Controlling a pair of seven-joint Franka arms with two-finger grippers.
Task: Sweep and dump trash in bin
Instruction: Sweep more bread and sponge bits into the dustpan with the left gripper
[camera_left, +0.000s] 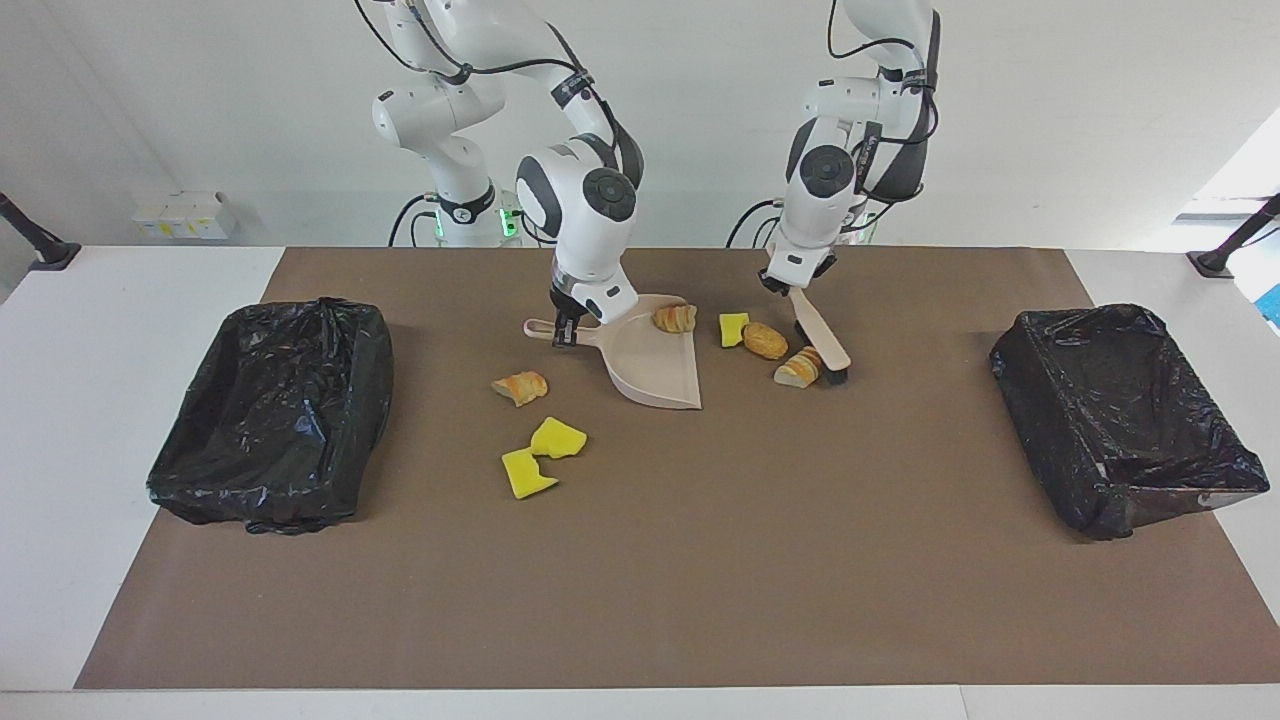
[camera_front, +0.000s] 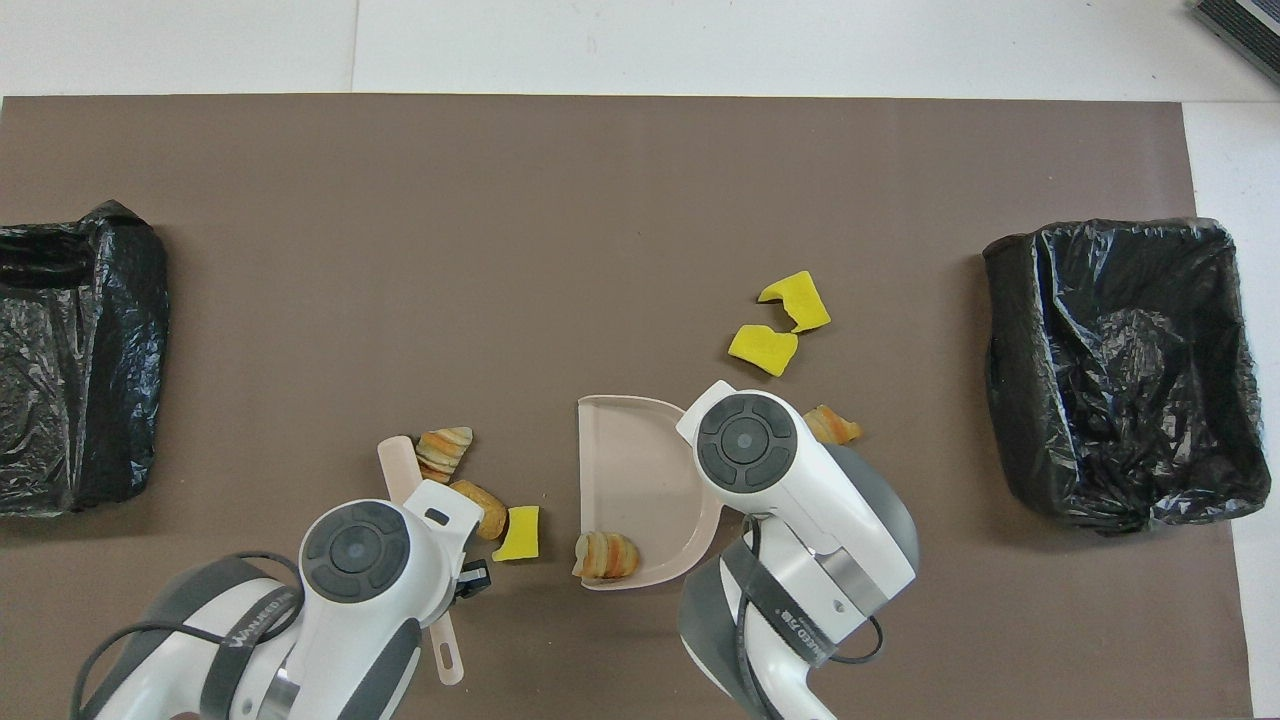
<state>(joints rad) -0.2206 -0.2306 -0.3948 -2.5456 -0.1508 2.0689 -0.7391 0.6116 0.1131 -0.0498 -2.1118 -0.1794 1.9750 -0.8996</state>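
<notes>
My right gripper (camera_left: 566, 331) is shut on the handle of the beige dustpan (camera_left: 655, 368), which rests on the mat with its mouth toward the left arm's end. One bread lump (camera_left: 675, 318) lies in the pan's mouth (camera_front: 606, 555). My left gripper (camera_left: 787, 284) is shut on the brush (camera_left: 822, 335), whose black bristles (camera_left: 836, 377) touch the mat beside a bread lump (camera_left: 799, 366). Another bread lump (camera_left: 765, 340) and a yellow sponge chunk (camera_left: 733, 328) lie between brush and pan. A bread lump (camera_left: 520, 387) and two yellow sponge chunks (camera_left: 558, 437) (camera_left: 527, 473) lie on the pan's closed side.
Two black-bagged bins stand on the brown mat (camera_left: 640, 580): one (camera_left: 250, 505) at the right arm's end, one (camera_left: 1120, 500) at the left arm's end. Black posts stand at the table's corners nearest the robots.
</notes>
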